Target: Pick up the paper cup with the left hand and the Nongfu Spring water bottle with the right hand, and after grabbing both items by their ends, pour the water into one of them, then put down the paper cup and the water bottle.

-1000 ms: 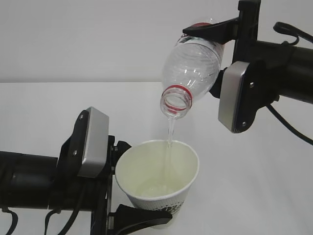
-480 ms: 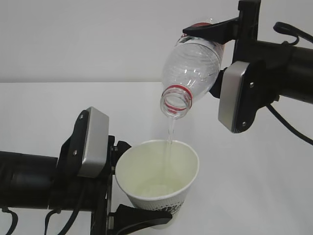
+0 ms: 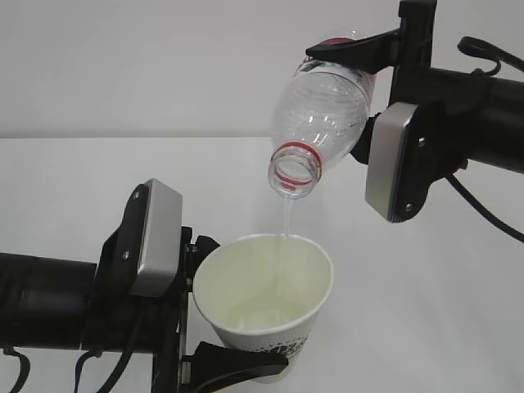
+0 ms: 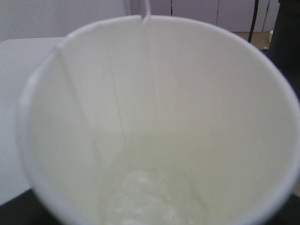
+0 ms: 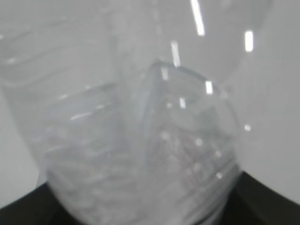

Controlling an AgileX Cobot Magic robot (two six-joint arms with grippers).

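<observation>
The white paper cup (image 3: 264, 291) is held upright just above the table, my left gripper (image 3: 223, 307) shut on its lower part with black fingers (image 3: 233, 364) on either side. Above it the clear Nongfu Spring water bottle (image 3: 323, 106) tilts mouth-down, red neck ring lowest, with my right gripper (image 3: 359, 94) shut on its upper body. A thin stream of water (image 3: 285, 219) falls from the mouth into the cup. The left wrist view looks into the cup (image 4: 197, 93), where shallow water (image 4: 150, 197) lies at the bottom. The right wrist view is filled by the blurred bottle (image 5: 140, 117).
The white table (image 3: 74, 188) runs back to a plain white wall. The right arm's grey housing (image 3: 393, 164) and black cables (image 3: 483, 209) hang at the right. A dark upright shape (image 4: 287, 33) stands behind the cup in the left wrist view.
Water keeps running from the bottle into the cup. Neither arm, the cup nor the bottle has visibly moved.
</observation>
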